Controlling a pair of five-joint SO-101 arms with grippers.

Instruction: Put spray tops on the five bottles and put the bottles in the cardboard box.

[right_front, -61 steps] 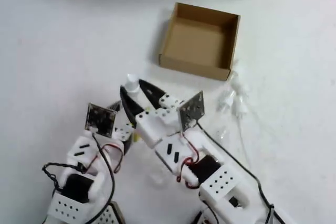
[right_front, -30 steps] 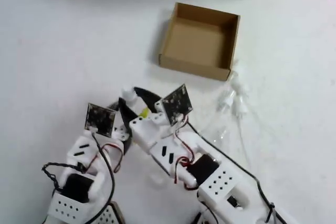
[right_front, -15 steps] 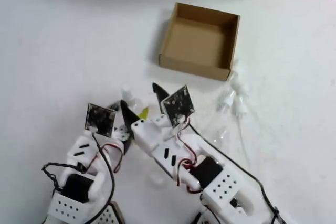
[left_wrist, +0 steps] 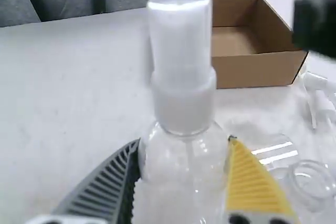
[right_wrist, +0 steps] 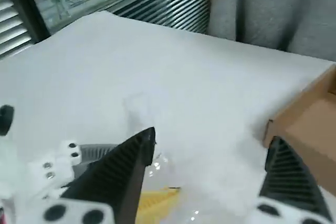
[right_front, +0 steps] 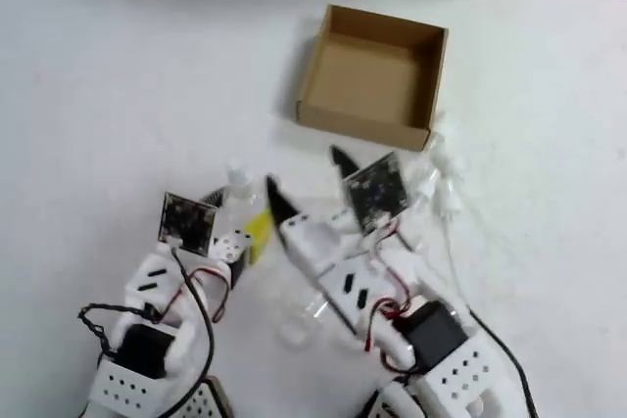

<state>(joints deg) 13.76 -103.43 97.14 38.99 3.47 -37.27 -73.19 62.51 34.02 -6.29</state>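
Note:
A clear bottle (left_wrist: 181, 156) with a white spray top (left_wrist: 180, 61) stands upright in my left gripper (left_wrist: 184, 169), which is shut on its body between a grey finger and a yellow finger (left_wrist: 252, 187). In the high view this bottle (right_front: 237, 181) is at the front left, in the left gripper (right_front: 238, 207). My right gripper (right_front: 305, 172) hangs open just right of it, touching nothing. The right wrist view shows its black fingers (right_wrist: 126, 171) spread wide, gripper (right_wrist: 212, 137), with the bottle (right_wrist: 137, 106) beyond them. The cardboard box (right_front: 338, 115) sits empty at the back.
Loose white spray tops (right_front: 441, 183) lie right of the box's front corner. Uncapped clear bottles (left_wrist: 304, 174) lie on the table near the arms, one (right_front: 294, 325) between the arm bases. The table's left and far parts are bare white.
My right gripper, earlier around the spray top on the held bottle, has let go, opened and swung right, away from it. The left arm and bottle have stayed put.

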